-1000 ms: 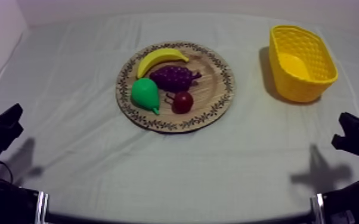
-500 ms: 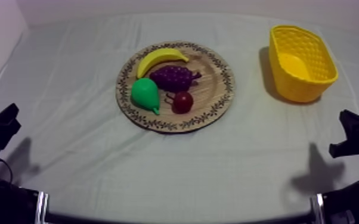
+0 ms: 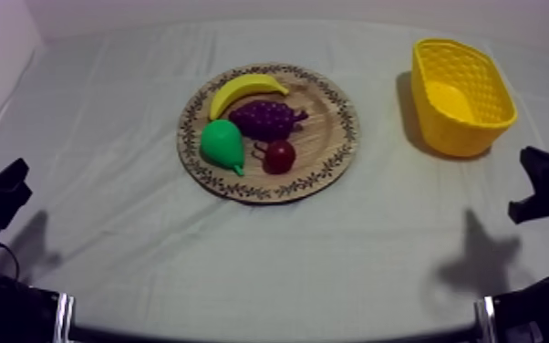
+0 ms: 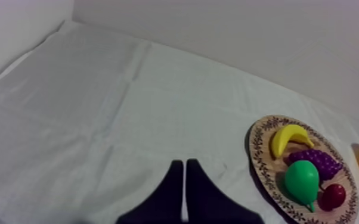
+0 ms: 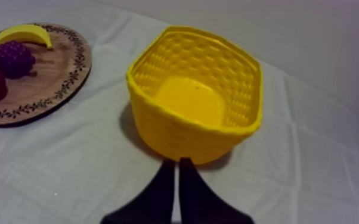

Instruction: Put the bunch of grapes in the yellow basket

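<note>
Comparing this moment with the second before it, you will find that only the arms have stirred. The right gripper [image 3: 544, 187], low at the right edge of the top view, has crept up along that edge toward the yellow basket [image 3: 465, 137], and its shadow [image 3: 474, 265] on the cloth [image 3: 114, 109] has shifted with it. The left gripper [image 3: 0, 192] dipped slightly and has since held its place at the left edge. Nothing on the table has moved. The bunch of grapes [image 3: 265, 118] lies near the middle of the wooden board [image 3: 328, 119], with the banana [image 3: 244, 89] just behind it, the pear [image 3: 221, 144] at its front left and the small red fruit [image 3: 279, 156] just in front. No finger is anywhere near it. Both grippers have their fingers pressed together into a narrow wedge with nothing between them. In its wrist view the right one points at the basket's near wall; in the left wrist view the left one points over bare cloth, with the board off to one side. You can judge the task as barely begun, with the grasp and the transfer both still ahead. The right arm looks to be the one starting out. It would need to spread its fingers before coming down on the grapes, and the close neighbours leave little room, so a careless approach could nudge the banana or the small red fruit.
</note>
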